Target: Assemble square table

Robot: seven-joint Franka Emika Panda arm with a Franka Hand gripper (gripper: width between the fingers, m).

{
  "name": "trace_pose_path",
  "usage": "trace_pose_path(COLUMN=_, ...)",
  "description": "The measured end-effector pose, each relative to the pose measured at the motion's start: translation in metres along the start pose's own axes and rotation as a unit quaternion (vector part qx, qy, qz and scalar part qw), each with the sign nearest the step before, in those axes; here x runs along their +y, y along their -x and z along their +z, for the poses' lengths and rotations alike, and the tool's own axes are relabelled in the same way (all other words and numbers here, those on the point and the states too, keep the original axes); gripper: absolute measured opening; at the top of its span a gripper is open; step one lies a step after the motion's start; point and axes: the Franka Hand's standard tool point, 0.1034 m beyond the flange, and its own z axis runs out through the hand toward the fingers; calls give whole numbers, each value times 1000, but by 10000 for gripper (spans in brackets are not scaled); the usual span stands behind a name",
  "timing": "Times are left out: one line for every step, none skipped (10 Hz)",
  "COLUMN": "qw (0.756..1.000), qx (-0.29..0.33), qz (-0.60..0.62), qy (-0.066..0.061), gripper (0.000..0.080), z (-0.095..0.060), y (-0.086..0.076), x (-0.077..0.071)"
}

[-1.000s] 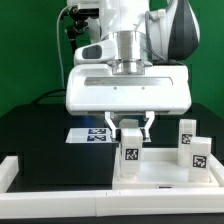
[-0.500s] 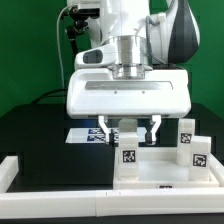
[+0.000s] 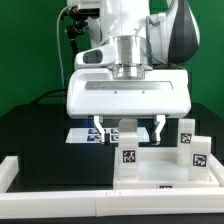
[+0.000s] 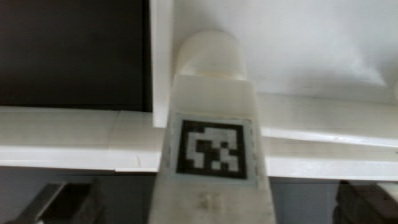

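Observation:
A short white leg [image 3: 128, 143] with a black-and-white tag stands upright on the square table's flat white panel [image 3: 160, 168]. My gripper [image 3: 128, 128] hangs right over the leg, open, with a finger on each side and a gap to the leg on both. In the wrist view the leg [image 4: 214, 110] fills the middle. The dark fingertips [image 4: 54, 200] sit well away from its sides, and the gripper [image 4: 210, 205] holds nothing. The white panel [image 4: 71, 135] runs across behind the leg. Two more tagged legs [image 3: 185, 135] [image 3: 199, 152] stand on the panel at the exterior view's right.
The marker board [image 3: 82, 135] lies flat on the black table behind the panel. A plain white bar [image 3: 50, 205] runs along the front and another [image 3: 10, 170] stands at the exterior view's left. A green backdrop closes the rear.
The jaws have spread from a grip on the leg to wide open. The leg stays upright on the panel where it was; the arm has hardly moved.

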Motion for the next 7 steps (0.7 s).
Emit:
trace_pose_path(qw=1000, qx=0, qz=0, qy=0, gripper=649, z=0, y=0, x=0)
trace_pose_path(qw=1000, qx=0, qz=0, qy=0, gripper=649, z=0, y=0, x=0)
trace_pose_path(qw=1000, qx=-14, qz=8, qy=-4, gripper=649, z=0, y=2, x=2)
trace_pose_path(qw=999, qx=-41, qz=29, qy=-13, gripper=649, z=-4, y=1, x=6)
trace_pose_path(qw=996, qx=-70, qz=55, qy=-26, gripper=649, z=-8, y=-2, x=2)
trace_pose_path(qw=990, qx=-112, qz=75, qy=-42, gripper=649, z=-7, y=-3, x=-4)
trace_pose_path(qw=989, qx=-119, qz=80, qy=-44, gripper=649, z=-5, y=-7, x=-2)
